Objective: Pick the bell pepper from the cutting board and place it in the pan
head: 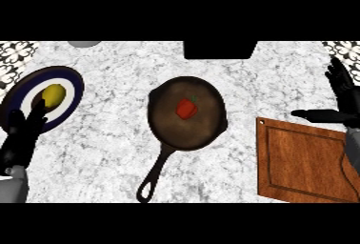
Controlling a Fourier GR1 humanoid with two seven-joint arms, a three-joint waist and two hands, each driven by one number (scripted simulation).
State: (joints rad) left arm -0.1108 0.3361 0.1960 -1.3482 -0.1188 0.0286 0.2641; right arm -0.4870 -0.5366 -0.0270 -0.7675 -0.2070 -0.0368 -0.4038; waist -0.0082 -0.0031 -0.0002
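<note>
A red bell pepper (185, 108) with a green stem lies inside the dark cast-iron pan (211, 128) in the middle of the counter; the pan's handle points toward the lower left. The wooden cutting board (302, 162) lies at the lower right with nothing on it. My right hand (341, 97) is at the right edge above the board, fingers straight and spread, thumb pointing left, holding nothing. My left hand (21, 138) rests open at the left edge, fingers up, overlapping the rim of a plate.
A blue-rimmed white plate (67, 102) with a yellow lemon-like fruit (53, 94) on it sits at the left. A black block (219, 50) sits at the counter's far edge, a grey round object (84, 43) at the top left.
</note>
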